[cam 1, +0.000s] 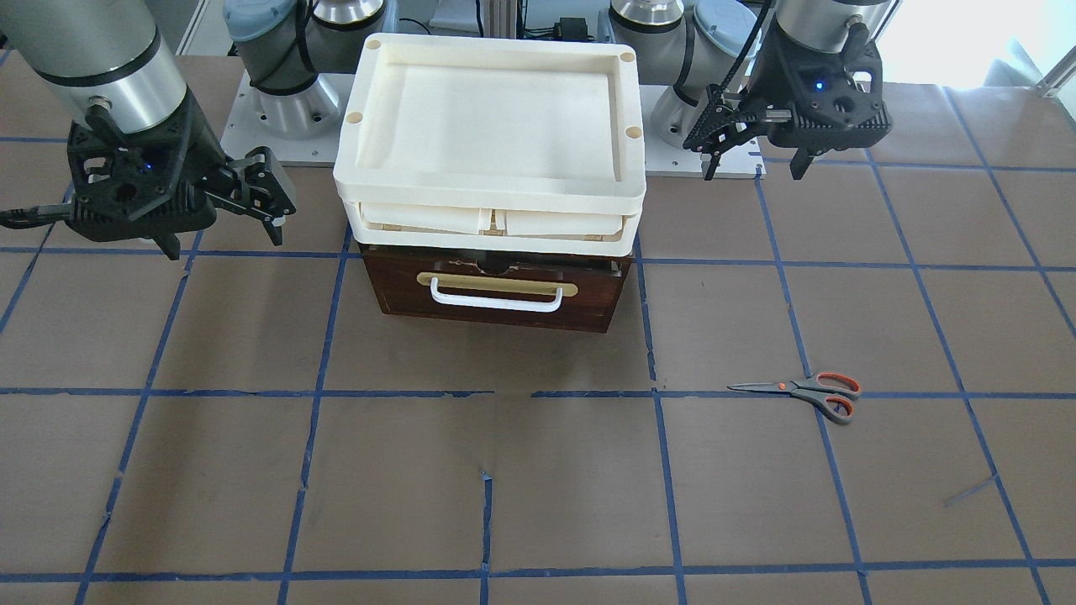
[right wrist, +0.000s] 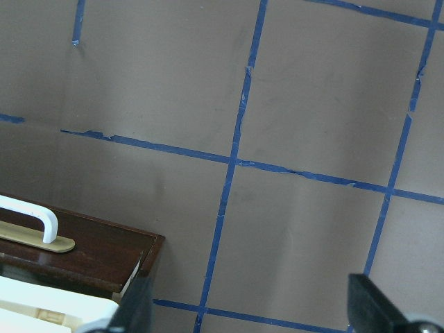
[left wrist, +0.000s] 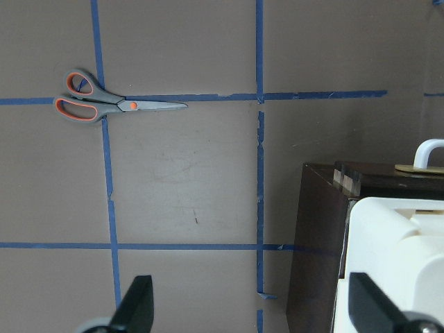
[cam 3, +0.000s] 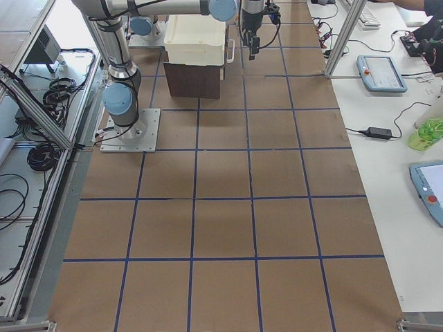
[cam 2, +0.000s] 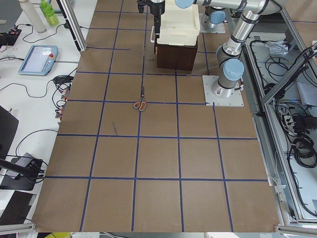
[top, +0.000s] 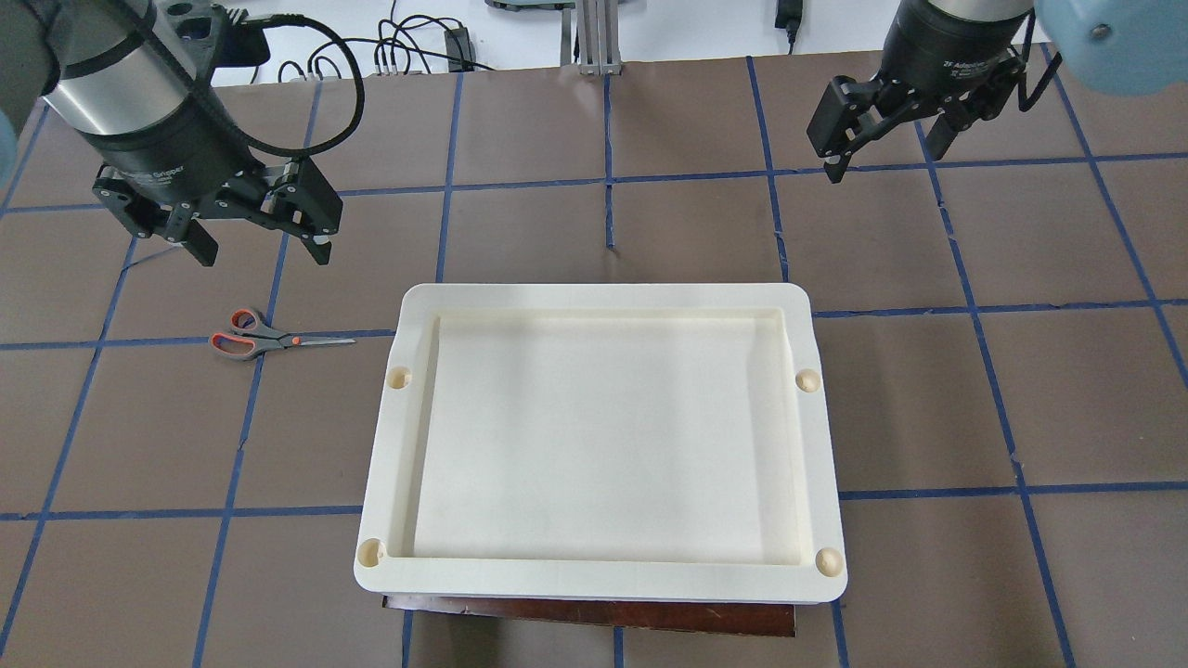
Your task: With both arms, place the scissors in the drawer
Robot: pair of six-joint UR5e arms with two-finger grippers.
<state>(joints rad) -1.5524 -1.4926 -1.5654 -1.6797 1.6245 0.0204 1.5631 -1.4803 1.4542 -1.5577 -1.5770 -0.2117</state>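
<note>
The scissors (cam 1: 807, 391), with dark grey handles lined in orange, lie flat on the brown table, blades shut. They also show in the overhead view (top: 269, 340) and the left wrist view (left wrist: 104, 104). The dark brown drawer (cam 1: 496, 290) is shut, and its white bar handle (cam 1: 496, 300) faces away from the robot. My left gripper (top: 263, 252) hovers open and empty above the table, just beyond the scissors. My right gripper (top: 886, 160) hovers open and empty on the opposite side of the drawer from the scissors.
Cream plastic trays (top: 603, 575) are stacked on top of the drawer cabinet and overhang it. Blue tape lines grid the brown table. The arm bases (cam 1: 286, 109) stand behind the cabinet. Operator desks with tablets and cables flank the table in the side views.
</note>
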